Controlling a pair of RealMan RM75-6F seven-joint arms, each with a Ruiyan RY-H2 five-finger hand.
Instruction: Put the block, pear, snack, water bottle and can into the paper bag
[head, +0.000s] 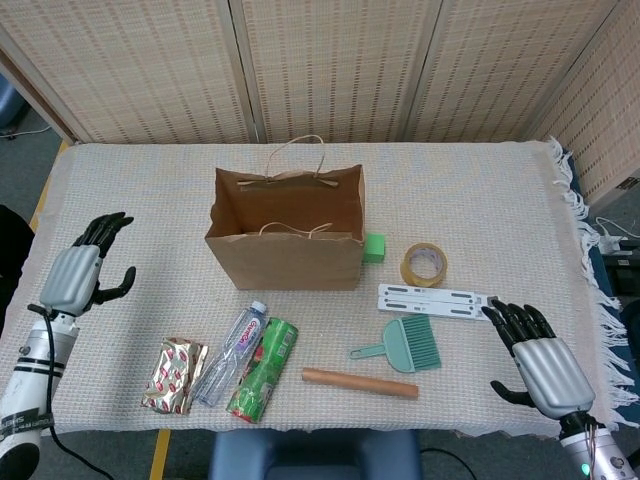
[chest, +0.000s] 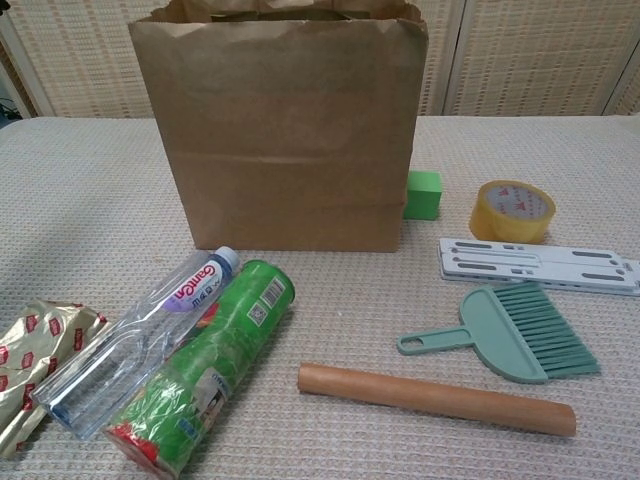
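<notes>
The paper bag (head: 287, 232) stands upright and open near the middle of the cloth-covered worktop (head: 500, 190), its handles up; what lies inside is hard to make out from either view. The green block (head: 373, 247) sits touching the bag's right side. In front of the bag, toward the near left edge, three things lie side by side: the snack (head: 175, 374) in its gold wrapper furthest left, the water bottle (head: 230, 353) just beside it, and the green can (head: 264, 368) touching the bottle. The left robot hand (head: 80, 276) hovers at the far left edge of the worktop, fingers spread and holding nothing, well apart from the bag and above-left of the snack. The right robot hand (head: 540, 362) is at the near right corner, likewise spread and empty, its fingertips near the end of a white slotted bar (head: 437, 298). Between that hand and the can lie a teal hand brush (head: 405, 346) and a wooden rod (head: 360, 382); a tape roll (head: 424, 264) rests beside the block.
</notes>
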